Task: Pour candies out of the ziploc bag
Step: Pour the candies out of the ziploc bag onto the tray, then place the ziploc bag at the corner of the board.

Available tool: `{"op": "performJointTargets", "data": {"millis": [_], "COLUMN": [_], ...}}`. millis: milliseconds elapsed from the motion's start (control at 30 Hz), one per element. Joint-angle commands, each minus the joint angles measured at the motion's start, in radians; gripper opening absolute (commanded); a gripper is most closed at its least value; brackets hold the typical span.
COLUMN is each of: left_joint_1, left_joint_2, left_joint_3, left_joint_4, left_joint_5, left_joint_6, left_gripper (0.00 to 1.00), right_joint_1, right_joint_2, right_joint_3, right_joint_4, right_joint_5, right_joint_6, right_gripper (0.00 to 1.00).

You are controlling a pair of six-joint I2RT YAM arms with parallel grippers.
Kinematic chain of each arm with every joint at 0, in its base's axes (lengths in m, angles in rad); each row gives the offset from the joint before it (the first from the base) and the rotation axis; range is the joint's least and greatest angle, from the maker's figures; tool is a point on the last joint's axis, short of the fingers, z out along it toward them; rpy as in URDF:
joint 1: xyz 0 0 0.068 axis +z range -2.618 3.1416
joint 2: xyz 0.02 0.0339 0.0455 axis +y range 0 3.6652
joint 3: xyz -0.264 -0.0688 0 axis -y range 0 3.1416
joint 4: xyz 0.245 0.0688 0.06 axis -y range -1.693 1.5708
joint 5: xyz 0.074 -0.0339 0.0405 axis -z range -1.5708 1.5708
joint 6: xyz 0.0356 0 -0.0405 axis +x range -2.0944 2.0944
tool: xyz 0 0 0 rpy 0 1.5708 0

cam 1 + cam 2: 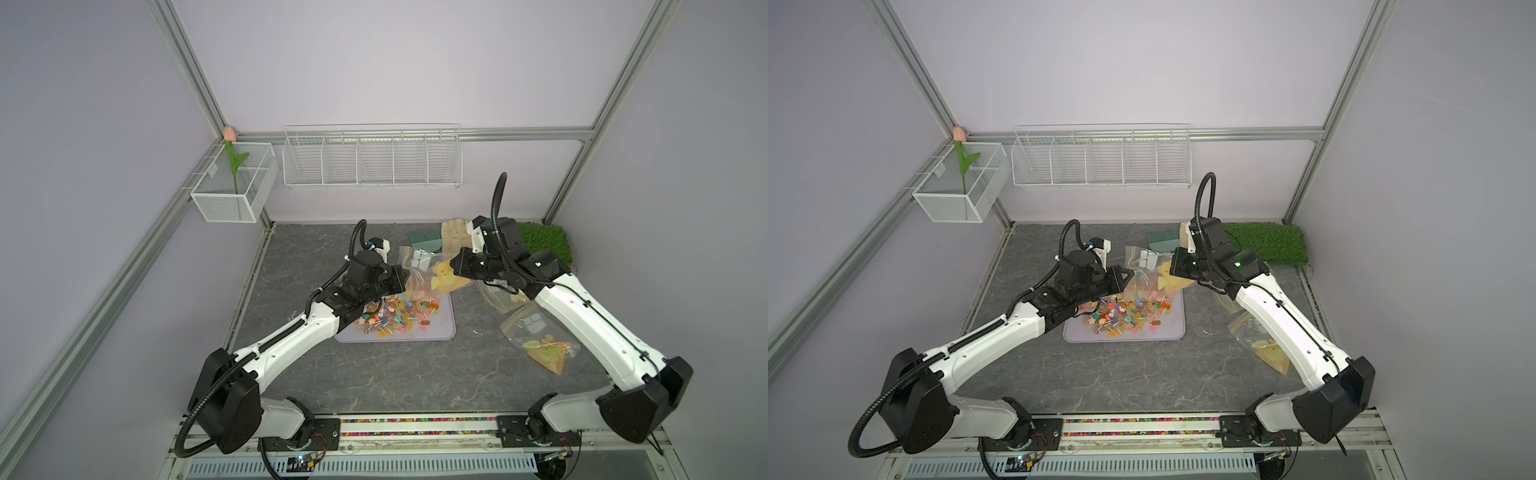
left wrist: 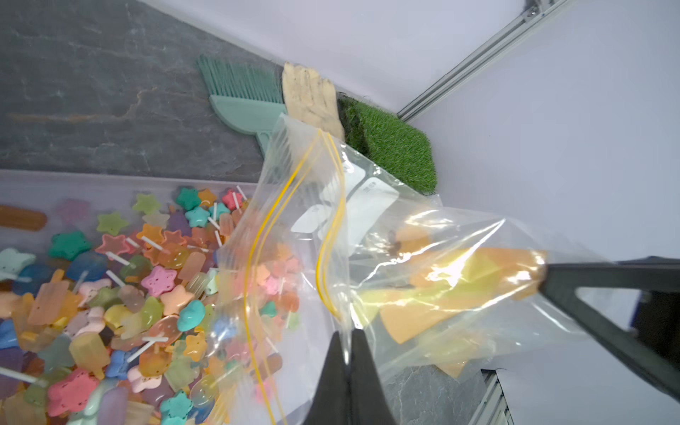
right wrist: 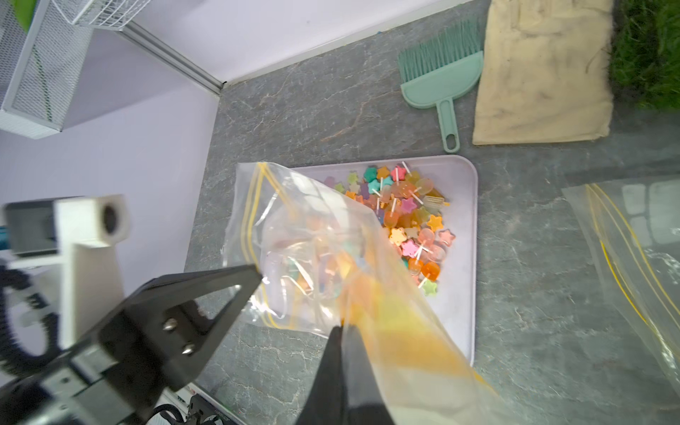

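Candies [image 1: 399,318], multicoloured w/ white sticks, lie heaped on lilac tray [image 1: 442,332] at centre of bench [image 1: 374,374]. Clear ziploc bag [image 1: 419,279] hangs over tray's far side: left fingers [image 2: 331,382] & right fingers [image 3: 327,379] each pressed together, pinching its plastic at opposite ends.

I read the ziploc bag [image 2: 441,228] as clear, glossy, creased plastic film. The candies [image 2: 158,279] look partly translucent and glossy, partly opaque and matt. The tray [image 3: 456,312] is smooth matt plastic. The worktop [image 1: 374,374] is matt and stone-veined. The brush [image 3: 441,84] is plastic, the cloth [image 3: 544,73] coarse fabric.
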Motion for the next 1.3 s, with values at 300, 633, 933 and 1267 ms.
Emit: {"op": "performJointTargets", "data": {"millis": [300, 633, 933, 1267], "left_joint_1": [-0.078, -0.231, -0.347, -0.362], "left_joint_2": [-0.06, 0.012, 0.243, 0.522], "left_joint_3": [0.033, 0.032, 0.102, 0.301], "left_joint_4": [-0.052, -0.027, 0.09, 0.111], "left_joint_5": [0.035, 0.083, 0.166, 0.234], "left_joint_6": [0.033, 0.037, 0.048, 0.07], "left_gripper": [0.0, 0.0, 0.0, 0.0], "right_joint_1": [-0.032, -0.041, -0.086, -0.264], "right_joint_2": [-0.195, -0.442, -0.623, -0.596], "right_joint_3": [-0.123, -0.301, -0.446, -0.499], "right_joint_4": [-0.098, -0.335, -0.548, -0.522], "right_joint_5": [0.083, 0.187, 0.325, 0.392], "right_joint_6": [0.056, 0.146, 0.229, 0.198], "right_gripper": [0.07, 0.07, 0.07, 0.07]}}
